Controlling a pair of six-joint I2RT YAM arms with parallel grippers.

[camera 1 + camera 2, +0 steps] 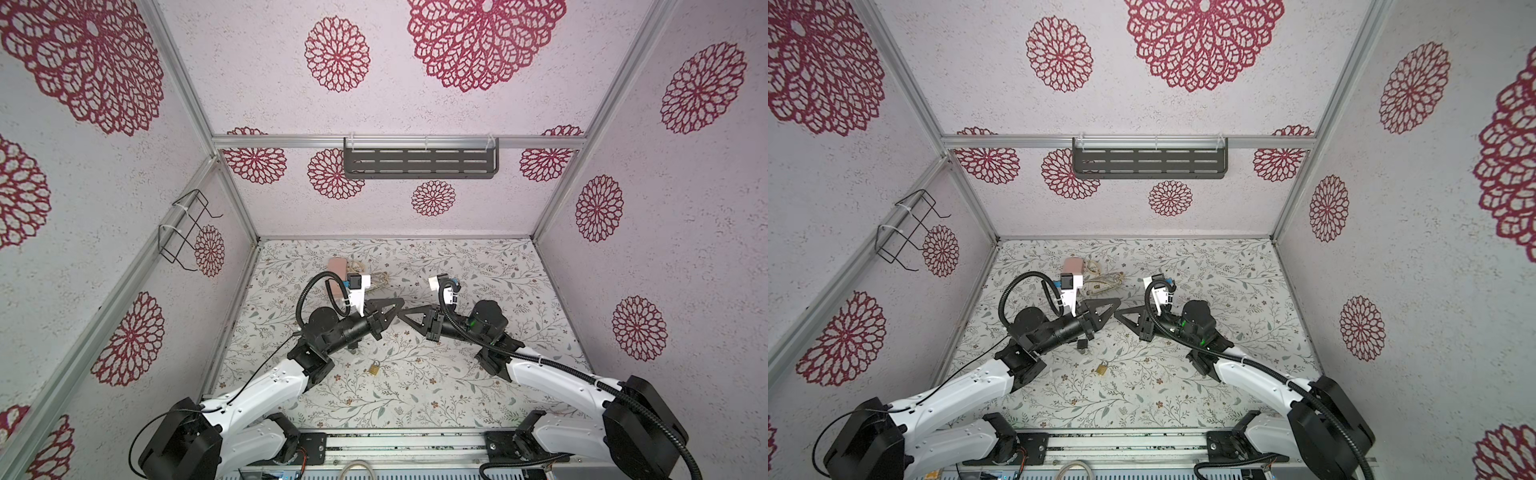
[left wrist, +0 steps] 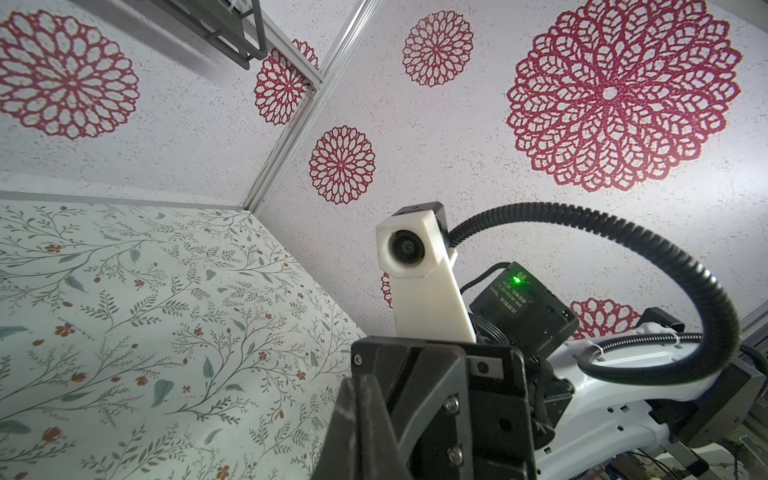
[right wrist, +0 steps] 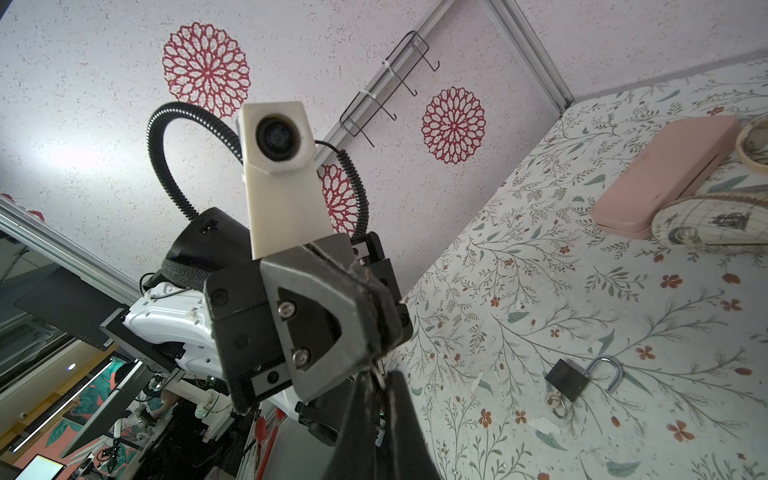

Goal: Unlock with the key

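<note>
1. The left tool (image 1: 397, 302) and the right tool (image 1: 402, 324) meet tip to tip above the middle of the table (image 1: 478, 374). Both have their jaws pressed together.
2. In the right wrist view a small metal piece (image 3: 379, 377) shows where the tips meet. It is probably the key. Which tool actually grips it cannot be told.
3. The brass padlock (image 1: 373, 368) lies flat on the table, near of the meeting point and slightly left. It sits between the two arms and apart from both tools. The two tips are about equally far from it, and the left arm's wrist is closer.
4. Its long axis runs roughly near to far, with the shackle at the far end. The keyhole end therefore likely faces near. Whether the shackle is latched is too small to tell.
5. The black padlock (image 3: 567, 380) lies beside the left wrist, left of the brass one. Its shackle is swung open and a key ring (image 3: 555, 403) hangs at its base.
6. By judgement, the key must come down and toward the near side, then line up with the brass padlock's axis.
</note>
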